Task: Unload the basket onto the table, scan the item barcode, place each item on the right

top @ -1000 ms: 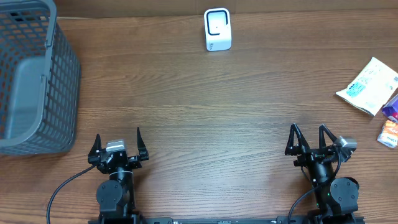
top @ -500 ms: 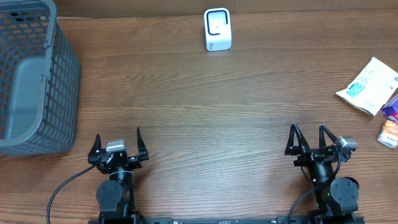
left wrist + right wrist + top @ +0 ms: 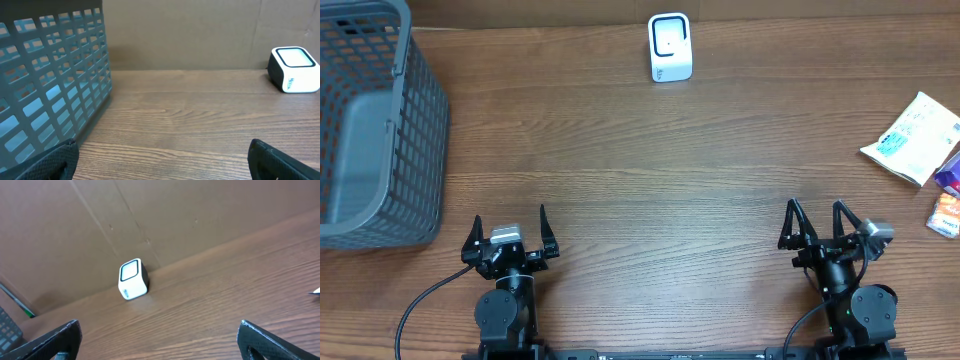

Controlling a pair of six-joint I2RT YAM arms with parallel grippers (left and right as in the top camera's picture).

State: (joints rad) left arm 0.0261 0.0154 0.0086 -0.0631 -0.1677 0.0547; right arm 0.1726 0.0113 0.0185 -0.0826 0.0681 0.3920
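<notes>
Both hands released: left gripper [image 3: 510, 215] and right gripper [image 3: 815, 206] spread, empty, at near edge | white packet [image 3: 912, 137] lies flat at right, scanner [image 3: 670, 47] far centre | I judge it light, crinkly, slippery; I'd pinch its near edge.

The middle of the counter [image 3: 650, 180] is bare wood, with wide room from the near edge to the white scanner [image 3: 670, 47] at the far side. A tall grey mesh basket [image 3: 425, 150] blocks the left. A white packet [image 3: 912, 137] and small packages [image 3: 947, 205] lie at the right edge. A cardboard wall [image 3: 185, 30] closes the back.
</notes>
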